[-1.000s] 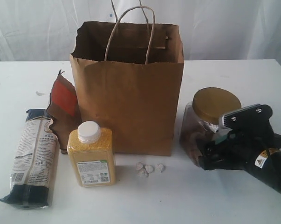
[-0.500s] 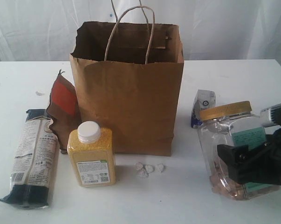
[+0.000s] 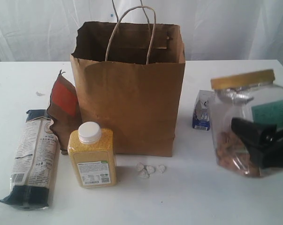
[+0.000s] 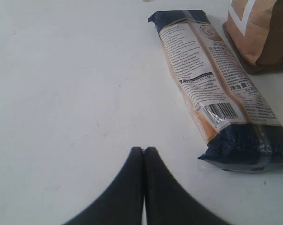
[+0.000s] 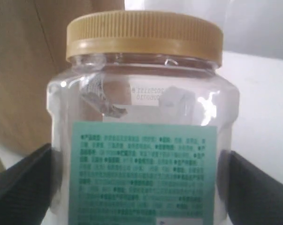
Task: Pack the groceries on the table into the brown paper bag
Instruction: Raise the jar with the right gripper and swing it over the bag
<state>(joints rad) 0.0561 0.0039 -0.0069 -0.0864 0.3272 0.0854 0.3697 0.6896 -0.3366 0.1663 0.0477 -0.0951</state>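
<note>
Right fingers (image 3: pixel 258 136) clamped on the gold-lidded jar (image 3: pixel 235 108), one finger on each side of the labelled body, lid up, jar tilted a bit. Its base clears the tabletop (image 3: pixel 225 201).

Blue-white carton (image 3: pixel 202 112) sits just beside the jar, between the right fingers and the brown paper bag (image 3: pixel 132 103). Bag upright, mouth open, well apart from those fingers.

Left fingers (image 4: pixel 127 187) pressed together, holding nothing, low over bare tabletop. Noodle packet (image 4: pixel 211 79) lies flat near them, ahead of the tips, with the brown-red pouch (image 4: pixel 258 28) beyond it.

Yellow-grain bottle (image 3: pixel 92 154) and white lumps (image 3: pixel 149 169) sit in front of the bag, far from both sets of fingers.
</note>
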